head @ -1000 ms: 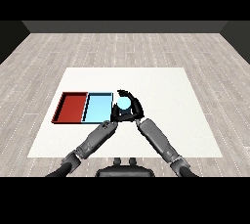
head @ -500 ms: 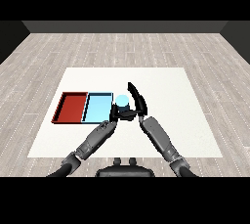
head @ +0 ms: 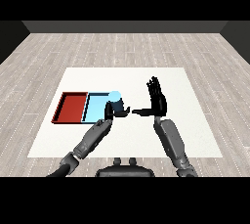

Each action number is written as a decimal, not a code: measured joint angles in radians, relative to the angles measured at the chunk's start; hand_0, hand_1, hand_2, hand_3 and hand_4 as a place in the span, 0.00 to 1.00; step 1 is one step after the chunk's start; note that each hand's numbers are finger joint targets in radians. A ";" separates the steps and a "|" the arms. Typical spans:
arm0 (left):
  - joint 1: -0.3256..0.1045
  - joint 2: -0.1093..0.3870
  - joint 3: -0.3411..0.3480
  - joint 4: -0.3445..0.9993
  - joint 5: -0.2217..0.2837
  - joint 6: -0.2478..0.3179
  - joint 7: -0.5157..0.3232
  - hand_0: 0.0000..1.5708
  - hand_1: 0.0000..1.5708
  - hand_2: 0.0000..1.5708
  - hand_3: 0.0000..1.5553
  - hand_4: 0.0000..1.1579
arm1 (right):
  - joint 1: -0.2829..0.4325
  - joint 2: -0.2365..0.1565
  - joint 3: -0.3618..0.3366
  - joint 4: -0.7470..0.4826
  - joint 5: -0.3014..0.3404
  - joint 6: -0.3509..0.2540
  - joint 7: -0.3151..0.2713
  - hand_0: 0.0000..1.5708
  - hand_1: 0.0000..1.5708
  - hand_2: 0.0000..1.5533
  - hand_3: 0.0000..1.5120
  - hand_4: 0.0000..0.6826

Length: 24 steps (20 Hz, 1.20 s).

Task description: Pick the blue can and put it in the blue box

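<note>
Nearest us, our left hand [head: 111, 114] curls round the blue can [head: 115, 101], holding it upright at the right edge of the light blue tray [head: 96, 108]; we cannot quite tell whether the can rests on the tabletop [head: 195, 135] or hangs just above it. Our right hand [head: 157, 101] stands apart to the right, fingers straight and raised, thumb pointing left. The red tray [head: 71, 108] lies just beside the blue one, further left

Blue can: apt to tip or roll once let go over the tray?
The blue can looks upright in the left hand, so it would probably stand. On its side, its round body would likely roll. The light blue tray rim might stop that.
</note>
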 measured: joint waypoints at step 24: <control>-0.263 0.171 0.245 0.627 -0.095 -0.104 0.183 0.99 0.99 0.91 0.73 0.80 | 0.127 -0.073 -0.225 -0.010 -0.097 0.084 -0.044 0.00 0.00 0.00 0.00 0.00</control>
